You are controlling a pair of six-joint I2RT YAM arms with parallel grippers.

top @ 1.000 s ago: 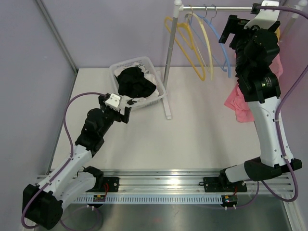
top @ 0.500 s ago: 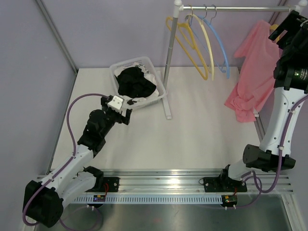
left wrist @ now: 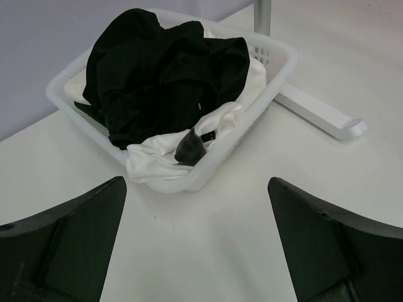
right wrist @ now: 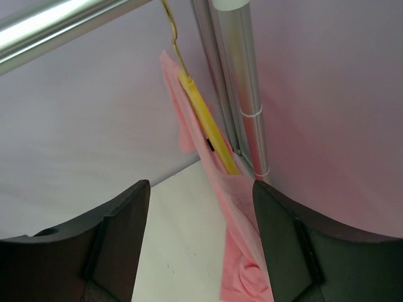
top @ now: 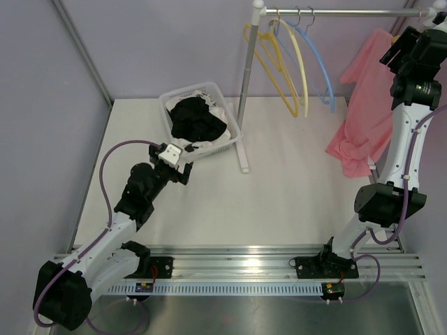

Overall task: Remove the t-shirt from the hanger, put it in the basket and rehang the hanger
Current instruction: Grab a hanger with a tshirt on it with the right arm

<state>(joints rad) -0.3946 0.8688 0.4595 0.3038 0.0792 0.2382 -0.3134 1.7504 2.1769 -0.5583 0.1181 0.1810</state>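
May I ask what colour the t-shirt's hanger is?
Yellow; the plastic hanger carrying the pink t-shirt shows best in the right wrist view.

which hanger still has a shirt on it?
The yellow hanger at the far right end of the rail: the pink t-shirt drapes over it. The three hangers at the other end hang bare.

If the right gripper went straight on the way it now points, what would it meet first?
Probably the yellow hanger carrying the pink t-shirt: it sits straight ahead of the right gripper, though depth is unclear.
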